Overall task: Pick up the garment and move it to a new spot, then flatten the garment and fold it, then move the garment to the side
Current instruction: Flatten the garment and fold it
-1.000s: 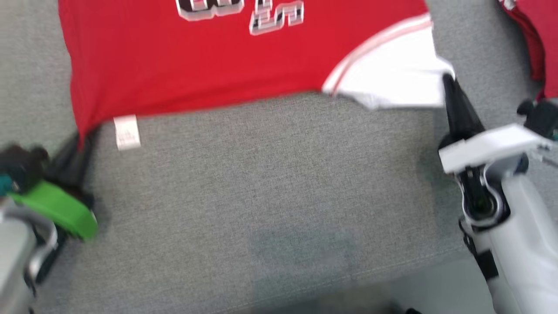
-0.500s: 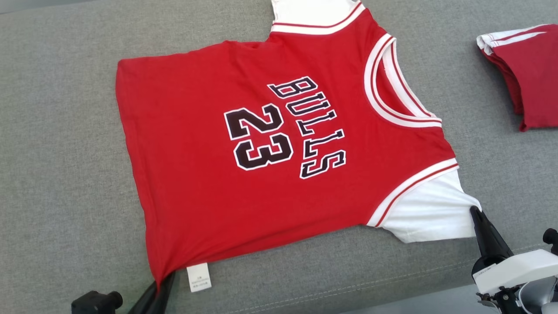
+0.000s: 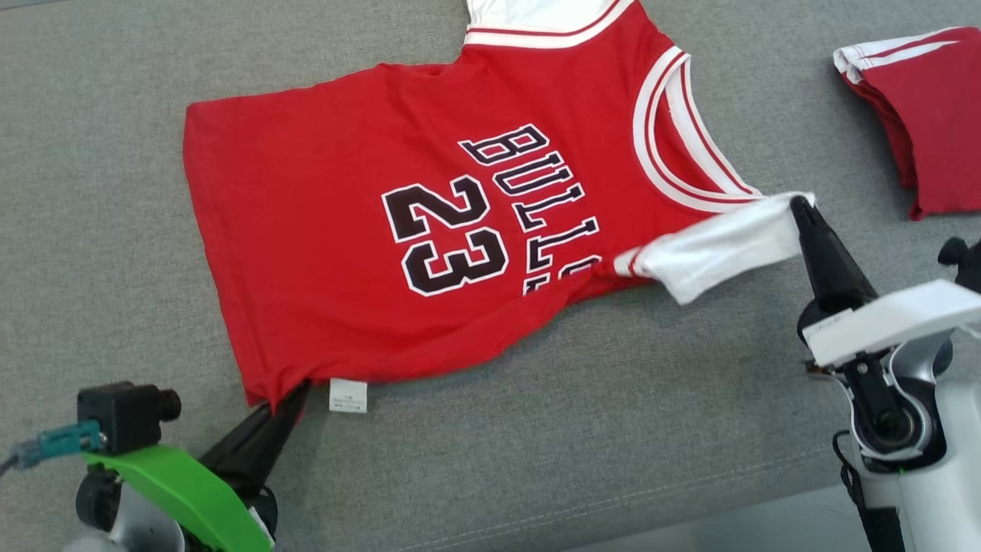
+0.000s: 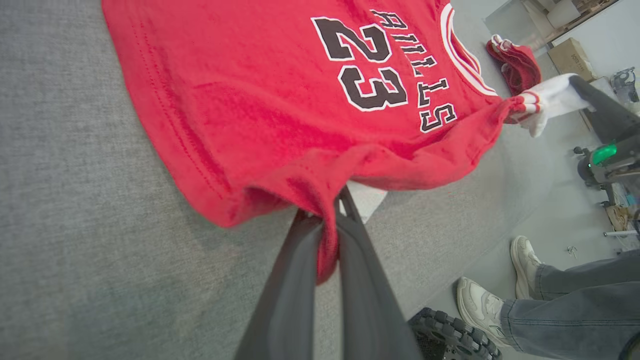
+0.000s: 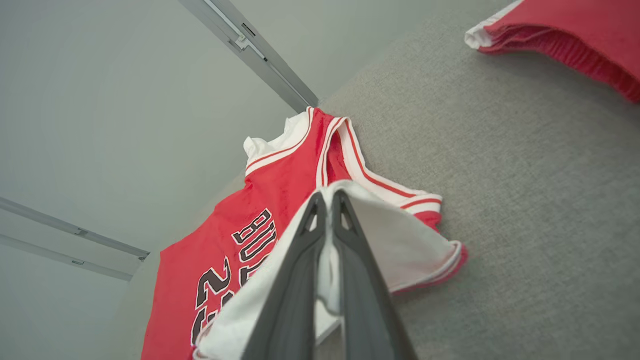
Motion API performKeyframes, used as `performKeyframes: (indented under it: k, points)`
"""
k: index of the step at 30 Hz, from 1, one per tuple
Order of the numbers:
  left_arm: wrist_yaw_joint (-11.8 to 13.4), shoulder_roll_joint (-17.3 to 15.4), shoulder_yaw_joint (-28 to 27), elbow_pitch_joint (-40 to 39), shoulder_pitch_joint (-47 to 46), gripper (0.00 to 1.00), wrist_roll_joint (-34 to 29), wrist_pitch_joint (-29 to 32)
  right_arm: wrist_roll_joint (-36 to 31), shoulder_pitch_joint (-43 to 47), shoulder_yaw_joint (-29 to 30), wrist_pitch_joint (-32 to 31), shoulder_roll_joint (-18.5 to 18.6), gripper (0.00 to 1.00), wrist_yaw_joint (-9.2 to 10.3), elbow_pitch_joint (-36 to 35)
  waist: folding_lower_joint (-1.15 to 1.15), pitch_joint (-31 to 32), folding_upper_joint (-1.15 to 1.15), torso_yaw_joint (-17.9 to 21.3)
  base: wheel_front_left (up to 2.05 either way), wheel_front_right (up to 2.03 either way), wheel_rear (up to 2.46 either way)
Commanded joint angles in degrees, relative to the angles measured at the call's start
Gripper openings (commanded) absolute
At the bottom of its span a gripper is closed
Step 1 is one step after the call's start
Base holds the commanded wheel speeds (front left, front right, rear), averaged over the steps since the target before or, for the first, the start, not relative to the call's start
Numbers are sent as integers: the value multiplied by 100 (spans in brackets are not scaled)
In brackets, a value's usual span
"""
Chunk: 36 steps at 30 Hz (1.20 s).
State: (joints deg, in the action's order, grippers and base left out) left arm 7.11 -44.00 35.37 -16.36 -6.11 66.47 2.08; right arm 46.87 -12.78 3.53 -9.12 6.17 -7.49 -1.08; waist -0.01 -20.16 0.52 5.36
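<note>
While the red jersey [image 3: 345,253] lies print side up on the grey fabric-covered bench [image 3: 536,460], I see its near edge lifted off the cloth at two places. The black "BULLS 23" lettering runs sideways in my head view, with the hem towards my left and the white-trimmed neck opening towards my right. The far part of the jersey lies flat on the bench. The near part bunches and sags between the two held places.

My left gripper [image 3: 295,391] is clamped on the near hem corner. In the left wrist view a pinch of red fabric sits squeezed between its dark fingers [image 4: 295,280]. A small white care label [image 3: 348,395] hangs from the hem just beside those tips.

My right gripper [image 3: 801,203] is closed on the near white sleeve [image 3: 720,245]. It holds the sleeve raised and drawn in over the body, so the fold hides the last letter of the print. In the right wrist view white cloth is pressed between its fingers [image 5: 300,280].

Well apart from the jersey, at the bench's far right, rests a folded red garment [image 3: 931,107] with white trim. Beyond the bench edge, the left wrist view shows a person's pale trainers [image 4: 480,305] and blue jeans [image 4: 565,305] on the floor.
</note>
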Motion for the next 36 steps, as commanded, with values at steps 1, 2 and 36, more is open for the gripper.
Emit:
performKeyframes:
  k: [1,2,36]
  points:
    - [-18,-60,-70,-32,-161,0,118,93,-53,-187,12,-51,-1,0,2,63,1,-46,-52,6,0,0,0]
    - [-6,-121,-139,-60,-274,0,234,230,-60,-387,13,-110,-31,0,2,155,1,-76,-52,10,0,0,0]
    - [86,-532,-398,1294,-2135,100,835,1965,-1345,-2636,-2286,1295,674,100,2,2595,1,-274,-52,362,0,0,0]
